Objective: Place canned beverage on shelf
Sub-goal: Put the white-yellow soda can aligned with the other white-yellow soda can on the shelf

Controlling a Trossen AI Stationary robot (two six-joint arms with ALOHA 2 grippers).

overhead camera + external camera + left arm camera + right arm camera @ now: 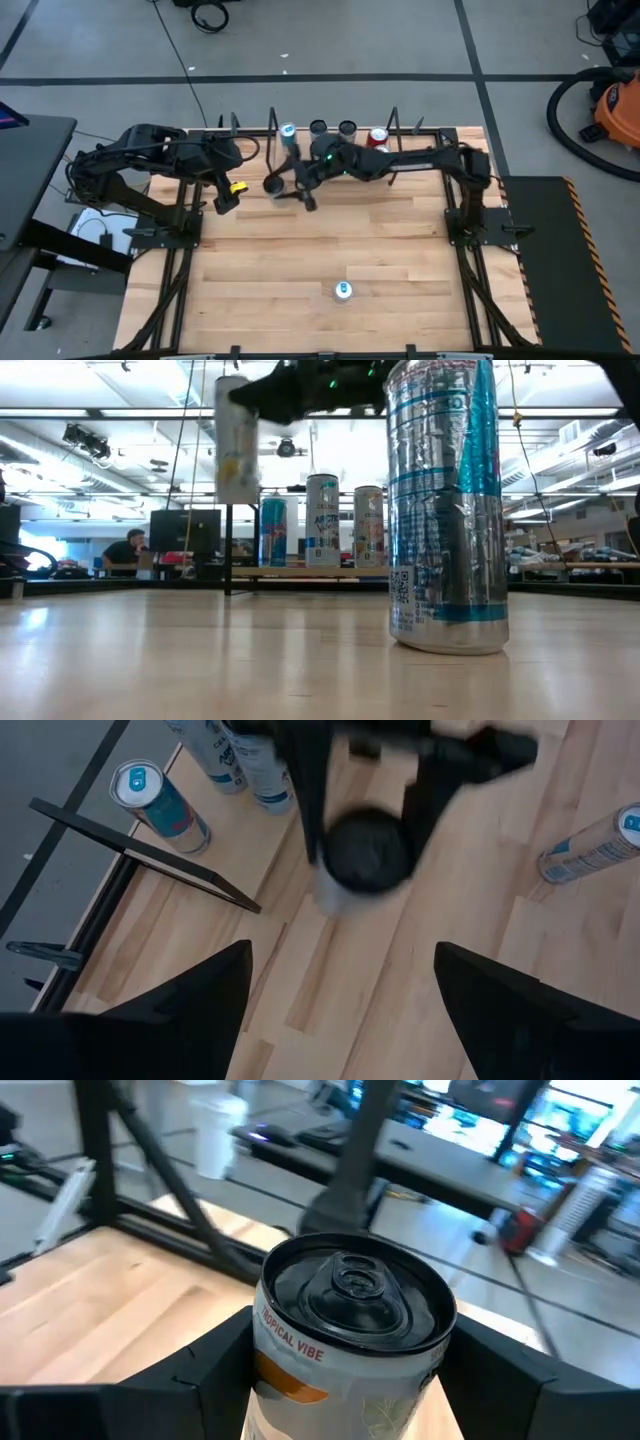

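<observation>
Counts as I see them from my station:

- **Slim aluminium drink cans, six in all:**
  - one blue-topped can
  - two dark-topped white cans
  - one red can
  - one silver-and-blue can
  - one white dark-lidded can
- **Light wood plank shelf:** one, carrying four of the six cans.
- **Dark robot arms:** two, each with a single two-finger gripper, the left gripper and the right gripper.
- **Butcher-block table:** one.
- **Orange vacuum cleaner:** one.
- **Seated person in the room beyond:** one.
</observation>
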